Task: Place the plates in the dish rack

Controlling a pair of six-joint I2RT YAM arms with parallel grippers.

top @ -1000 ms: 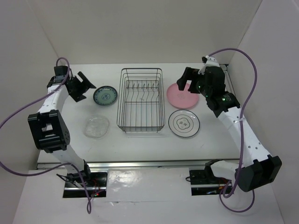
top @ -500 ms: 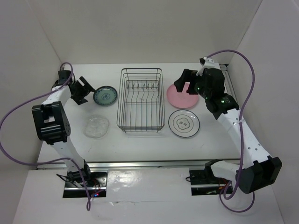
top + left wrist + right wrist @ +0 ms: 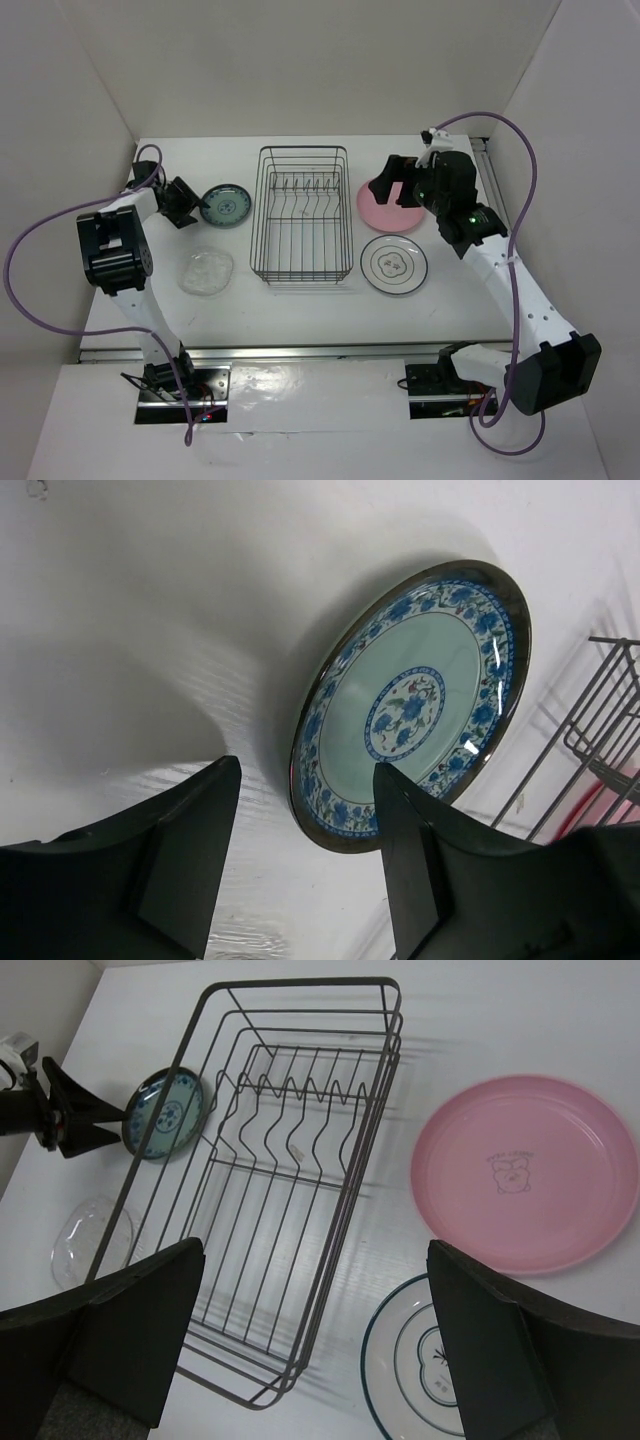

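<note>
Plates, four, flat on white desk [image 3: 300,310], none loaded. Dish rack [image 3: 304,149] of thin dark wire with upright prongs: centre of desk. Teal-green patterned round plate [image 3: 225,205]: left of rack, far side. Clear glass plate [image 3: 206,270]: left of rack, near side. Pink plate [image 3: 402,216]: right of rack, far side. White plate with dark rim and line drawing [image 3: 394,264]: right of rack, near side. Left gripper [image 3: 305,780]: jaws closing, low at teal plate's left rim. Right gripper [image 3: 392,190]: jaws released, spread wide above pink plate's left edge.
</note>
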